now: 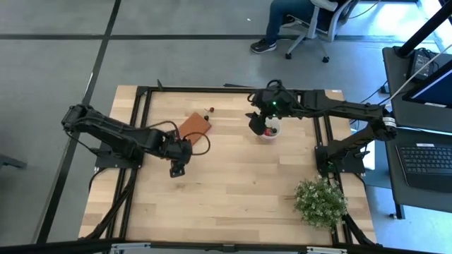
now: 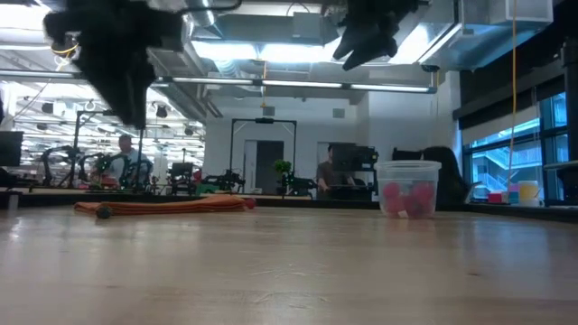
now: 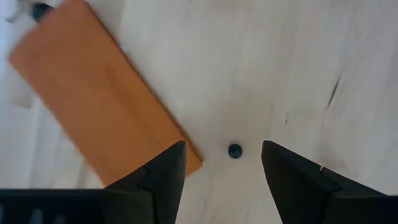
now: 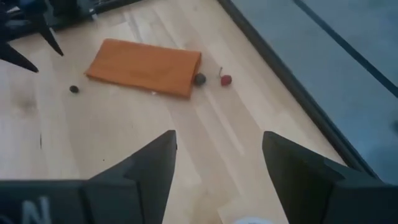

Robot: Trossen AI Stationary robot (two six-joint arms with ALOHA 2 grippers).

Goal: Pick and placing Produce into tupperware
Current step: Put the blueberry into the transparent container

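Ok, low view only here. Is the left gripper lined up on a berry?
Observer: Yes. A dark berry lies on the table between the open jaws of the left gripper, beside the orange cloth.
Operator: Other loose ones?
Observer: Two at the cloth's other end: a second dark berry and a red berry.
Operator: Right arm?
Observer: The right gripper hangs above the cup, jaws open.

Orange cloth (image 4: 144, 76); dark berry (image 4: 199, 79) seemingly touching, red berry (image 4: 226, 79) beside.
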